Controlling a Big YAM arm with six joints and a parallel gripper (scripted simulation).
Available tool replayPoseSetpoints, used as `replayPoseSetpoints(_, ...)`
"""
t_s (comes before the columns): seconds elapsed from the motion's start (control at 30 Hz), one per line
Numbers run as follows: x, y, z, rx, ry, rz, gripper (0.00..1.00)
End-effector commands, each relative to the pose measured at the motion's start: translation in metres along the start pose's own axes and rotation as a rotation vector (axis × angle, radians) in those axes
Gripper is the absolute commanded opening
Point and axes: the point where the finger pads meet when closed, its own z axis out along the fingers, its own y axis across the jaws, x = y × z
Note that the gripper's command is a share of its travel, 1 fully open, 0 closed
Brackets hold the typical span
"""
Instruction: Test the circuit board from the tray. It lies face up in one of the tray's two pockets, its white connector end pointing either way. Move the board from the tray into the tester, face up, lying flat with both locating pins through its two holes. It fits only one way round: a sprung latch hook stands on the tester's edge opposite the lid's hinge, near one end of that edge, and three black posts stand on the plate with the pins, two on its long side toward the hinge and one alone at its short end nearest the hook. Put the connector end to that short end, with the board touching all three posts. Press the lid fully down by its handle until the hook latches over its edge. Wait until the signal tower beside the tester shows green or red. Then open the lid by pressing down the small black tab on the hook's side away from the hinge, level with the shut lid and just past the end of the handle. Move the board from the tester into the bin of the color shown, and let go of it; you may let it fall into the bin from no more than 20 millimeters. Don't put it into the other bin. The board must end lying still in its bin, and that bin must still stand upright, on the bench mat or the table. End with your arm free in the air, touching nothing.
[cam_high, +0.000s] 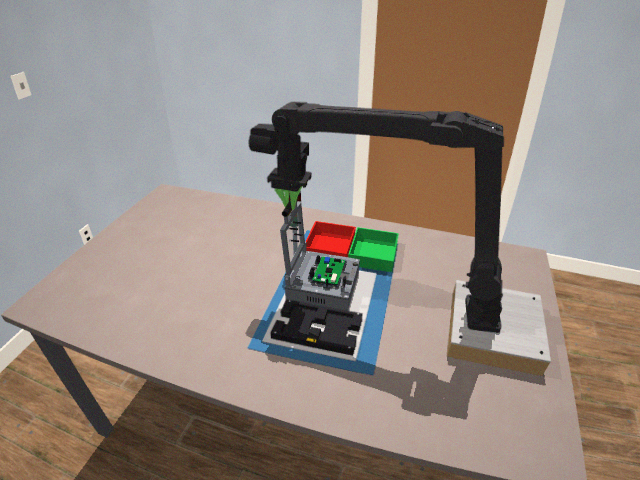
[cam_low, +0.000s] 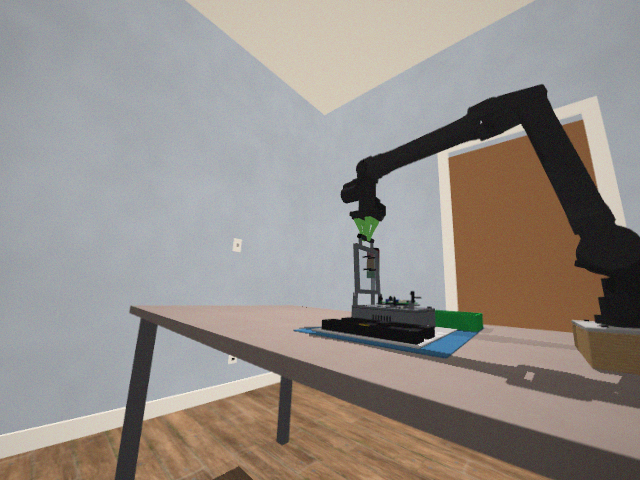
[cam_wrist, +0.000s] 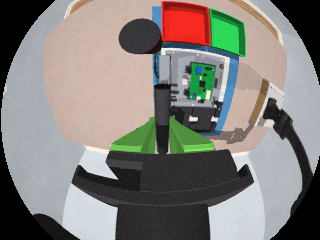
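One black robot arm reaches over a table from its base block (cam_high: 527, 356) at the right. Its gripper (cam_high: 290, 205), w/ green fingers (cam_low: 361, 225), points straight down and is pinched shut on the handle (cam_high: 285, 211) at the top edge of the tester's lid (cam_high: 287, 248). The lid is a thin grey frame standing nearly upright, hinged at the tester's left side in the top view.

Key relation: the tester (cam_high: 323, 289) and its plate lie directly below and to the right of the gripper, so shutting the lid means swinging the handle down in an arc to the right, away from the hinge. The hook and tab are too small to make out.

The circuit board (cam_high: 327, 270), green, lies face up on the tester plate, approx. flat, long axis running toward the bins. Whether both pins are through its holes can't be told at this size.

Containers: the black tray (cam_high: 315, 330) sits in front of the tester on a blue mat (cam_high: 373, 330); both pockets look vacant. Behind the tester, a red bin (cam_high: 330, 237) and a green bin (cam_high: 374, 249) stand side by side, touching, upright, nothing seen inside either. The signal tower shows in the exterior view only as a small post behind the lid frame; lamp color unclear.
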Motion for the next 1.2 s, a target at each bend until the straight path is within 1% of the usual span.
replayPoseSetpoints(0.0,-0.004,-0.016,-0.017,-0.006,-0.002,-0.001,0.0)
replayPoseSetpoints(0.53,-0.005,-0.052,-0.012,-0.005,-0.002,0.0,0.0)
replayPoseSetpoints(0.6,-0.005,-0.052,-0.012,-0.005,-0.002,0.0,0.0)
replayPoseSetpoints(1.1,-0.005,-0.092,0.003,-0.007,-0.003,0.0,0.0)
replayPoseSetpoints(1.17,-0.005,-0.092,0.003,-0.007,-0.003,0.0,0.0)
